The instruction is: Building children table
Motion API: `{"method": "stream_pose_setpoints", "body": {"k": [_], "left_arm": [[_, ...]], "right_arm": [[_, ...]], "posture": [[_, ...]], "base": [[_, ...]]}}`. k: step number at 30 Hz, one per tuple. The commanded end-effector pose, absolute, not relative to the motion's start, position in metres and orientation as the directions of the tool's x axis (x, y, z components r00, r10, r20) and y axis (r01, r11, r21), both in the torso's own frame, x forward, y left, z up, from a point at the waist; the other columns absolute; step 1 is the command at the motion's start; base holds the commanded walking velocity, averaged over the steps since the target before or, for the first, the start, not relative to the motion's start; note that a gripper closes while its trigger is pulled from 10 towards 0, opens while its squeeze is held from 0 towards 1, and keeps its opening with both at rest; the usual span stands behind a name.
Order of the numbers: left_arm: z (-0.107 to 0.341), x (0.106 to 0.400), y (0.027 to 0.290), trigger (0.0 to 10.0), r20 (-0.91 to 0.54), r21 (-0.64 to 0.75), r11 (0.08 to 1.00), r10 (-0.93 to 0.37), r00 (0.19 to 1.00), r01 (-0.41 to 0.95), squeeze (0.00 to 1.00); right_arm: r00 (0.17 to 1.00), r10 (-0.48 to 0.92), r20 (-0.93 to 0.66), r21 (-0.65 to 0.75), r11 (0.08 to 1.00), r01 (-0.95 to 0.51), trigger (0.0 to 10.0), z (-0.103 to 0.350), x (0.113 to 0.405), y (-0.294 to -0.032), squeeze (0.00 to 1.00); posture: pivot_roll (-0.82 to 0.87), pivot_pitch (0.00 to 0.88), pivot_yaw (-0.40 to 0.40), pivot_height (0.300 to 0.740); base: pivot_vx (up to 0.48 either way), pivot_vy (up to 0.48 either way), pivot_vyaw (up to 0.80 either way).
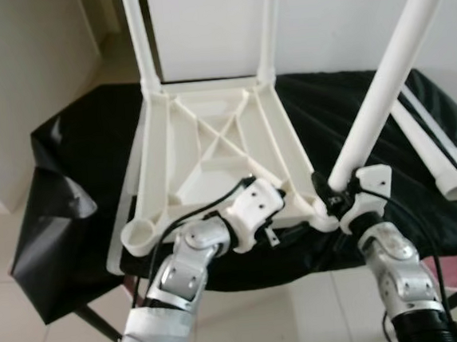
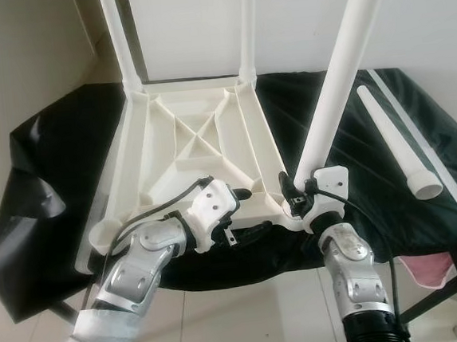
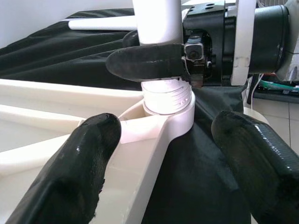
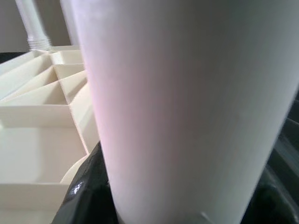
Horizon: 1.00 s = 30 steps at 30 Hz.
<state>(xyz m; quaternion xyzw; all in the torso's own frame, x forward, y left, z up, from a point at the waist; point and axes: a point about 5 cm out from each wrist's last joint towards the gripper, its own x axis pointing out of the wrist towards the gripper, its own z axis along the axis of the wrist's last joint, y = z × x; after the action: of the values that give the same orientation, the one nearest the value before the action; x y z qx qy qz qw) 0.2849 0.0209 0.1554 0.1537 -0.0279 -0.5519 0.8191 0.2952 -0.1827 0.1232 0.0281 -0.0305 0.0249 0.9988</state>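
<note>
The white table (image 1: pixel 211 152) lies upside down on a black sheet (image 1: pixel 75 152) that covers the tabletop, its ribbed underside up so the corner sockets can take legs. Two legs already stand in the far corners of the table. The right tool (image 1: pixel 336 197) is clamped round a third leg (image 1: pixel 388 77) near its lower end, tilting it into the near right socket (image 3: pixel 167 105), likely to seat it. The left tool (image 1: pixel 284 206) sits spread beside that socket, one finger (image 3: pixel 70 168) against the table rim, probably to steady it. A fourth leg (image 2: pixel 398 144) lies on the sheet right of the table. Pale floor tiles and white walls surround it.
</note>
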Motion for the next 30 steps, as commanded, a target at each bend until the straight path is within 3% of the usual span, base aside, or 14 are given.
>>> {"method": "stream_pose_setpoints", "body": {"k": [1, 8, 12, 25, 26, 30], "left_arm": [[0.154, 0.291, 0.024, 10.0, -0.11, 0.29, 0.443, -0.865, 0.49, 0.848, 0.0], [0.155, 0.291, 0.027, 10.0, -0.105, 0.29, 0.454, -0.86, 0.5, 0.842, 0.0], [0.156, 0.291, 0.027, 10.0, -0.104, 0.29, 0.455, -0.86, 0.5, 0.842, 0.0], [0.16, 0.294, 0.027, 10.0, -0.097, 0.296, 0.45, -0.863, 0.495, 0.842, 0.0], [0.16, 0.293, 0.027, 10.0, -0.096, 0.297, 0.449, -0.864, 0.494, 0.843, 0.0], [0.161, 0.293, 0.026, 10.0, -0.093, 0.296, 0.447, -0.866, 0.491, 0.844, 0.0]], "right_arm": [[0.993, -0.064, -0.098, 0.087, 0.994, 0.073, 10.0, 0.094, 0.287, -0.19, 0.0], [0.93, -0.341, -0.138, 0.125, 0.926, 0.357, 10.0, 0.089, 0.279, -0.182, 0.0], [0.91, -0.389, -0.141, 0.166, 0.897, 0.409, 10.0, 0.091, 0.279, -0.174, 0.0], [0.95, -0.312, 0.012, 0.241, 0.923, 0.3, 10.0, 0.117, 0.282, -0.163, 0.0], [0.955, -0.294, 0.044, 0.238, 0.931, 0.276, 10.0, 0.121, 0.282, -0.163, 1.0], [0.968, -0.224, 0.109, 0.239, 0.952, 0.193, 10.0, 0.128, 0.282, -0.165, 1.0]], "posture": [[-0.07, 0.022, -0.03, 0.74], [-0.06, 0.013, -0.035, 0.74], [-0.06, 0.007, -0.033, 0.74], [-0.06, 0.0, -0.023, 0.74], [-0.06, 0.0, -0.022, 0.74], [-0.06, 0.002, -0.02, 0.74]], "base": [[0.0, 0.0, 0.0], [0.0, 0.0, 0.0], [0.0, 0.0, 0.0], [0.0, 0.0, 0.0], [0.0, 0.0, 0.0], [0.0, 0.0, 0.0]]}}
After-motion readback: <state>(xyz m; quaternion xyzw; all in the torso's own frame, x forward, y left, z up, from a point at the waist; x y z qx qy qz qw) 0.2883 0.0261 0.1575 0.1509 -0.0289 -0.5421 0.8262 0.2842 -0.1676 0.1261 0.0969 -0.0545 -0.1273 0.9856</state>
